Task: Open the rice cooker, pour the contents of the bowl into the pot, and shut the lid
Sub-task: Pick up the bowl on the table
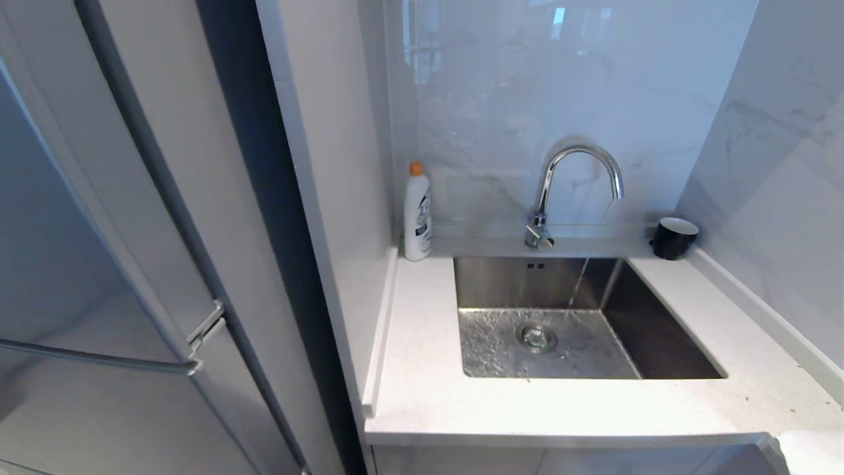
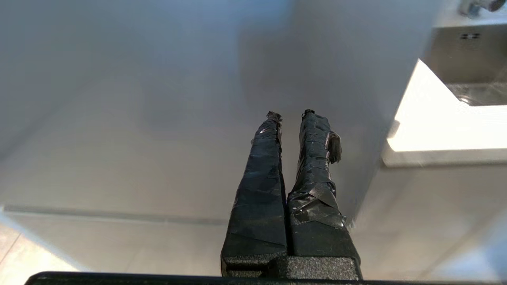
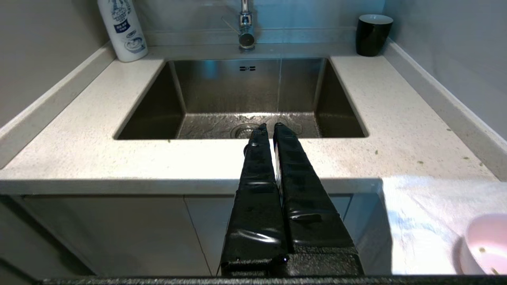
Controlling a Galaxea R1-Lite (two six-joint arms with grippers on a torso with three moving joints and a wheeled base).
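Head view: the robot is facing a white stone surface [image 1: 422,396] with a steel sink [image 1: 659,330] set into it. A thin stream of water is running from the chrome faucet [image 1: 580,171] at the back edge into the sink basin, landing near the round drain [image 1: 535,337]. A white bottle with an orange cap [image 1: 417,212] is standing at the back left corner of the surface, against the side panel. A black cup with a white interior [image 1: 674,237] is sitting at the back right corner, beside the wall. A grey refrigerator [image 1: 99,264] is filling the space left of the surface.

The rice cooker, its pot and its lid are not appearing in any view.

Right wrist view: the right gripper [image 3: 270,127] is hanging in front of the surface's front edge, pointing toward the sink, its black taped fingers pressed together and holding nothing. A white cloth [image 3: 427,213] is lying over the front right corner of the surface, and part of a pale pink bowl [image 3: 485,247] is resting on it.

Left wrist view: the left gripper [image 2: 291,115] is hovering beside the refrigerator's grey face, left of the surface's edge. Its fingers are meeting at the base and standing slightly apart at the tips, gripping nothing.
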